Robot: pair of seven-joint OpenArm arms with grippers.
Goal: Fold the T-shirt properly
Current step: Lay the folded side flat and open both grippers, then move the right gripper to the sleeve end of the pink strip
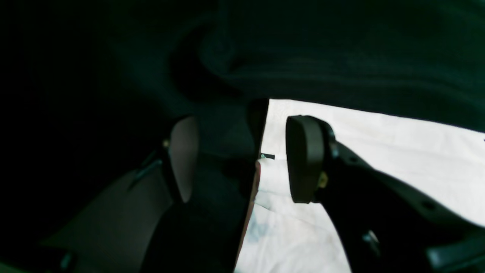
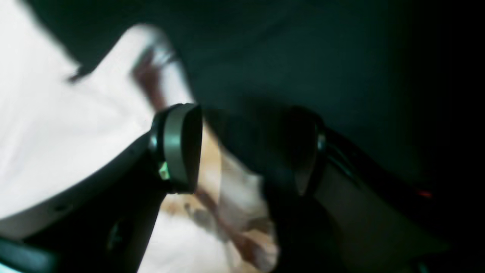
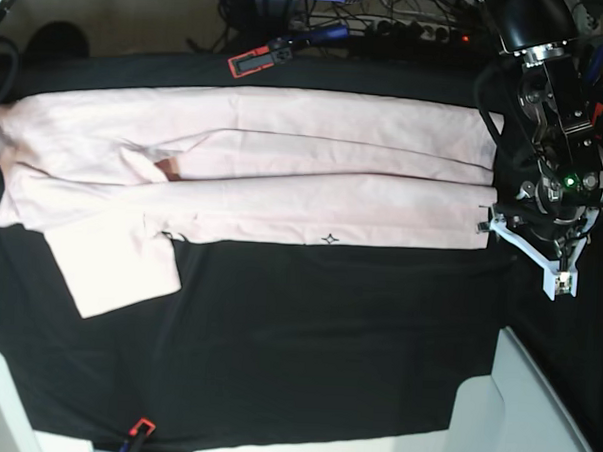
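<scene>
Pale pink short-sleeved cotton T-shirt [image 3: 284, 175] lies stretched across the far half of the black cloth-covered table [image 3: 327, 337], long axis left-right in the base view. Both long edges look folded in toward the middle, so it reads as a long narrow band. One sleeve [image 3: 120, 263] sticks out flat on the near side at the base view's left end. Small black star graphic [image 3: 329, 237] shows on the near edge.

Left gripper [image 1: 242, 159] sits at the shirt's end on the base view's right; fingers [image 1: 305, 159] apart, nothing between them, one over pink fabric, the other over black cloth. Right gripper [image 2: 242, 149] is outside the base view; its wrist view is blurred but shows fingers [image 2: 178, 148] spread, nothing clamped, at the shirt's rumpled edge with a reddish-brown patch, maybe the neck lining.

Step, my read: lengthwise fold laid down, both ends let go.

Next needs: tuck the stray sleeve onto the band, then regrasp one end with both grippers and carry it over to the other end. Pinch all layers, or the lengthwise folds will open up.
</scene>
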